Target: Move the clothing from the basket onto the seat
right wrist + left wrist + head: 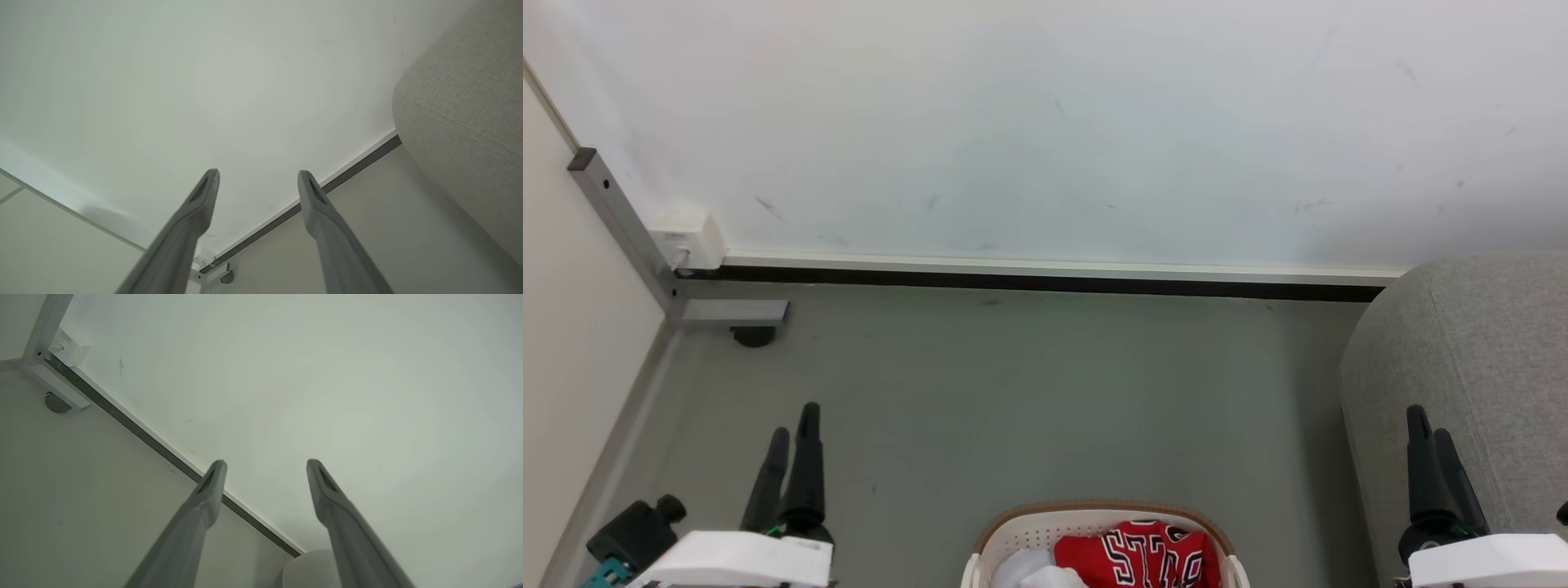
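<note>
A: Largest item?
B: Seat (1462,367), grey, right of the basket (1013,527); no garment on the part seen.
A: Basket contents?
B: Clothing (1147,555), red, lettered, inside, beside a pale cloth (1033,572).
A: Tools?
B: Left tool (795,420) left of the basket, right tool (1429,423) right of it; fingers parted, holding nothing. Judged not begun: the whole move is left.
</note>
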Robot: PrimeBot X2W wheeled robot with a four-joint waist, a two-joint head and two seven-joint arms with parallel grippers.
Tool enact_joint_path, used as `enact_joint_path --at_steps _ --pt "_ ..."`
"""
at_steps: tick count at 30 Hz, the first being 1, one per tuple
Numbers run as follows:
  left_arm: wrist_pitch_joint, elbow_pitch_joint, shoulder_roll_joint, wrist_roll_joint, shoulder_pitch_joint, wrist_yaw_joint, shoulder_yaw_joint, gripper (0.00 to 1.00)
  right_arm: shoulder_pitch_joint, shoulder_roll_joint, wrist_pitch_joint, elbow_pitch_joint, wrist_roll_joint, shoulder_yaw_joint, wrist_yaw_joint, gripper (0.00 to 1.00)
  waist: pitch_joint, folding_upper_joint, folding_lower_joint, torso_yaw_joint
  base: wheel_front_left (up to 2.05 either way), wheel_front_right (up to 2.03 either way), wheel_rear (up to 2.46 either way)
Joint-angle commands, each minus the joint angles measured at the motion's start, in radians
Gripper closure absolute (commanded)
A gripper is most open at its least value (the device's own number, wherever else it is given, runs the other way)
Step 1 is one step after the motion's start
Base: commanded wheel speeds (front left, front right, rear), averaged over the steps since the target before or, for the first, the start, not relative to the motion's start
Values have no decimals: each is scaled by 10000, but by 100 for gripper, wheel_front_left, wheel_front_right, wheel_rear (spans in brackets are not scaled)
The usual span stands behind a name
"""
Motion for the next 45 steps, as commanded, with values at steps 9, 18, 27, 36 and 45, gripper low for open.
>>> enact_joint_path --at_steps 9,18,27,36,45 --pt "-367 -3 125 2113 -57 230 -331 0 -252 -107 -367 67 -2623 404 -9 0 -16 0 0 -66 0 0 0" --pt "-622 152 251 3251 -66 407 -589 0 -254 -112 -630 61 -4094 580 -10 0 -17 0 0 -72 0 0 0" --pt "-861 126 339 4220 -58 567 -812 0 -214 -117 -862 11 -5128 724 -12 0 -14 0 0 -83 0 0 0" --pt "-1067 129 378 4913 -65 591 -941 0 -263 -121 -1071 29 -5799 849 -13 0 -17 0 0 -103 0 0 0" --pt "-1249 105 371 5647 -46 535 -992 0 -237 -122 -1268 35 -6420 950 -15 0 -12 0 0 -119 0 0 0"
